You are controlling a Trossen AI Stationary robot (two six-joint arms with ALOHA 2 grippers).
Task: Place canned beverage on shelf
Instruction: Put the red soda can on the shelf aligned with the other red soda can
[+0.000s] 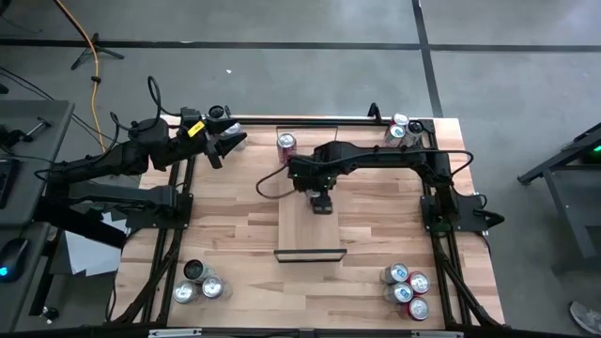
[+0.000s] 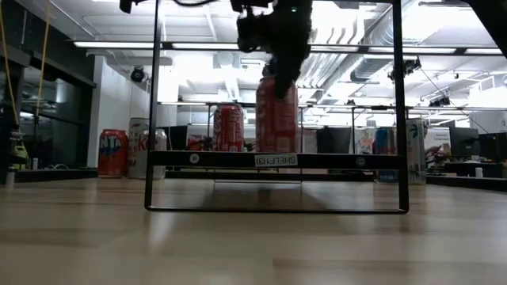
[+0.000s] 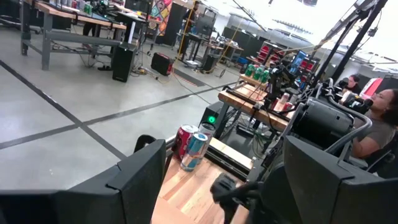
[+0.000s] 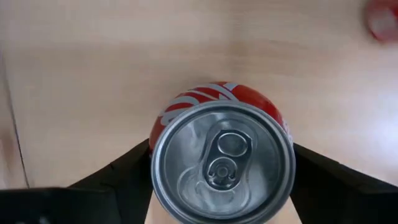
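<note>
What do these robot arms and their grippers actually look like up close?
Both arms are dark, almost black, built of slim jointed segments. The left arm carries a yellow tag near its wrist, and black cables loop off it. The right arm also trails a thin black cable. Each ends in a two-finger gripper: the left gripper and right gripper have broad, flat, matte black fingers.

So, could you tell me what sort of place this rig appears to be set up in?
Probably an open lab or workshop hall. The left wrist view shows a bare concrete floor with workbenches of gear, and the low view shows exposed ceiling ducts under strip lights.
</note>
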